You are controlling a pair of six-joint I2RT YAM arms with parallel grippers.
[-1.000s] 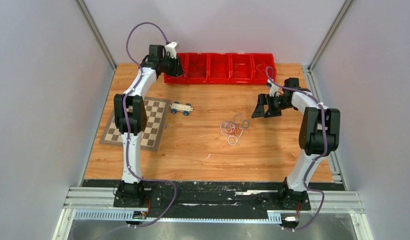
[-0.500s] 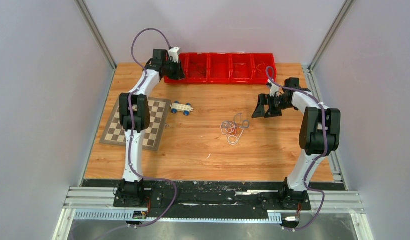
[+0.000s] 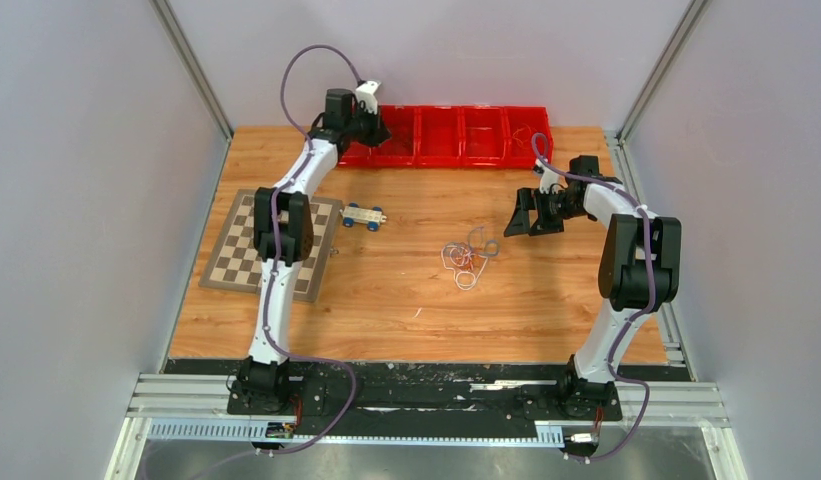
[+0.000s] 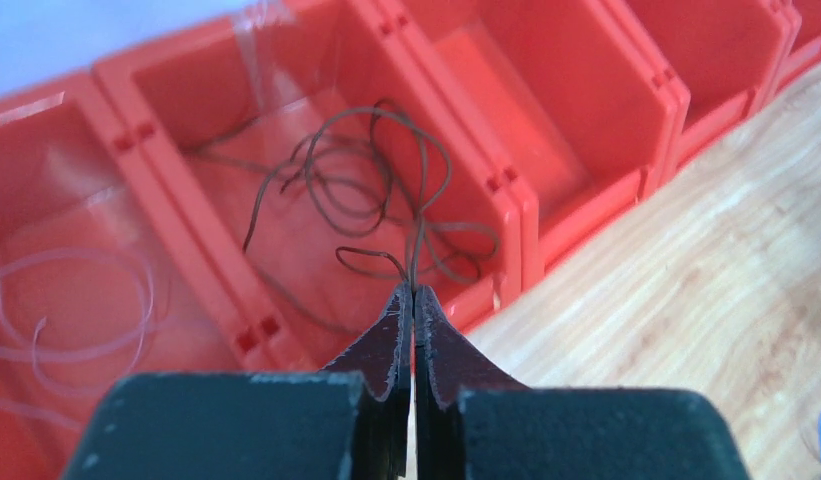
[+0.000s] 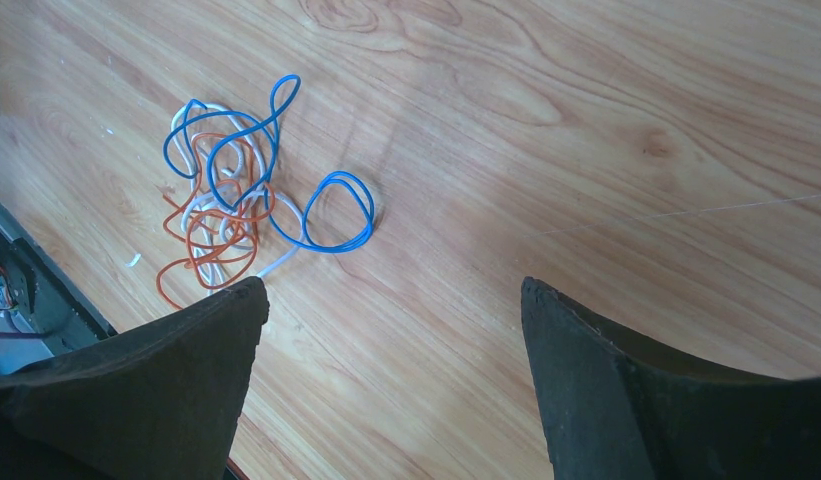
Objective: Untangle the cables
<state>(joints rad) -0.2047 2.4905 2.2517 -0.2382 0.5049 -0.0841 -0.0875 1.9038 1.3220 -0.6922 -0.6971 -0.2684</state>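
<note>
The loose knot of thin blue, white and orange-red cables (image 3: 468, 258) lies on the light wooden tabletop (image 3: 406, 310), near its middle. From the right wrist the blue wire (image 5: 331, 212) shows loops spreading to the side, the orange-red wire (image 5: 176, 280) curls beneath, and the white one (image 5: 221, 225) threads through both.

A separate thin dark cable (image 4: 386, 190) is apart from that knot, at the far edge. It is pinched between the closed fingertips of the left gripper (image 4: 414, 300), its loops spread over one compartment of the row of red plastic bins (image 4: 586, 215). Whether the loops rest on the compartment floor or hang above it cannot be told. The neighbouring compartment holds a pale thin wire (image 4: 86, 300).

The right gripper (image 5: 391, 295) hovers just beside the knot on the table, fingers spread wide and holding nothing.

A small white toy car with blue wheels (image 3: 363, 216) stands on the table between the bins and the knot, near a brown-and-cream chequered board (image 3: 231, 262) that lies flat at the left side.
</note>
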